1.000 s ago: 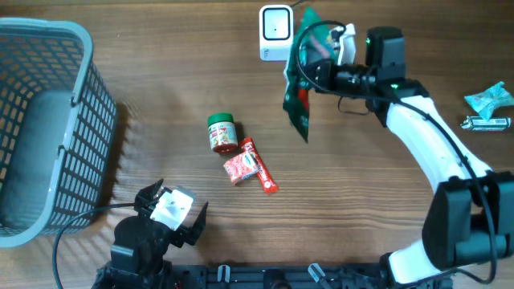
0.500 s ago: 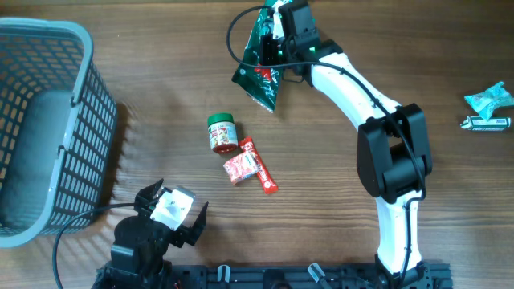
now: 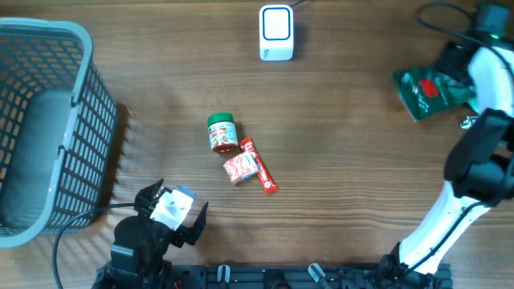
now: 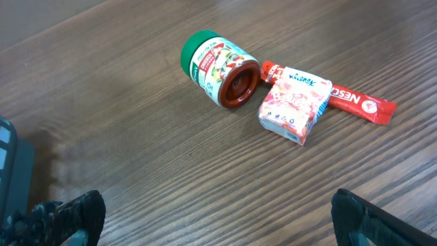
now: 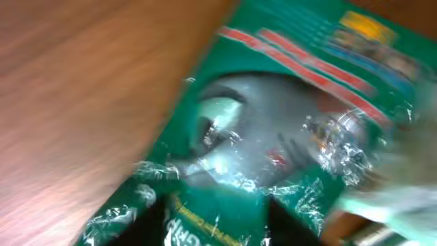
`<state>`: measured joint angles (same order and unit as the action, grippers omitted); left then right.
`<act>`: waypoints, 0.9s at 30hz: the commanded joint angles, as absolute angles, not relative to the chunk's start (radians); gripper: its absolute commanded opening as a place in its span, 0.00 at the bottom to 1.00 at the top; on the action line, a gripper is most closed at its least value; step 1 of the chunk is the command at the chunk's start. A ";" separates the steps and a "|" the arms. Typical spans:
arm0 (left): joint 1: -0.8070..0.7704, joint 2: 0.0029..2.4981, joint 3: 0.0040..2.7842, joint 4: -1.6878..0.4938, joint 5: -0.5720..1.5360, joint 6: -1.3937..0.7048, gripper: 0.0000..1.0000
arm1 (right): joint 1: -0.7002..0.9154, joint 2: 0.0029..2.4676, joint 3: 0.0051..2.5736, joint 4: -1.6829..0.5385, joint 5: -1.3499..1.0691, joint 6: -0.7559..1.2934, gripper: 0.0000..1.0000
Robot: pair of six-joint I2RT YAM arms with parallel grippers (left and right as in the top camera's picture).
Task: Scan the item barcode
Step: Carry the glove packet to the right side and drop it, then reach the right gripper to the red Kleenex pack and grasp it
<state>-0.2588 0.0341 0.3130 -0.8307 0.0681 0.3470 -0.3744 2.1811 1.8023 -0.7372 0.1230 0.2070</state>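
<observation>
The right pincer (image 3: pixel 456 71) hangs over the right edge of the crinkled green foil henna packet (image 3: pixel 430 90). I cannot tell whether it grips the foil or stands clear, since its own camera gives only a green blur. The packet lies at the far right of the wooden worktop (image 3: pixel 353 177), well apart from the white box-shaped barcode scanner (image 3: pixel 275 32). I take that as a spot for items already dealt with. The right arm rises along the right edge, folded sharply inward at the top. The left pincer (image 4: pixel 218 215) gapes wide and empty, held low and facing the small green-lidded jar (image 4: pixel 218 67), probably next.
</observation>
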 commanded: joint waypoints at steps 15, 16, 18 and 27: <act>-0.253 0.029 0.308 -0.828 0.069 0.360 1.00 | 0.487 2.025 1.855 -1.184 -0.469 0.416 0.99; -0.253 0.029 0.308 -0.828 0.069 0.360 1.00 | 0.535 2.025 1.855 -1.178 -0.385 0.459 1.00; -0.253 0.029 0.308 -0.828 0.069 0.360 0.99 | 0.635 2.025 1.855 -1.256 -0.237 0.576 1.00; -0.253 0.029 0.308 -0.828 0.069 0.360 1.00 | 0.738 2.025 1.626 -1.180 -0.162 0.399 0.61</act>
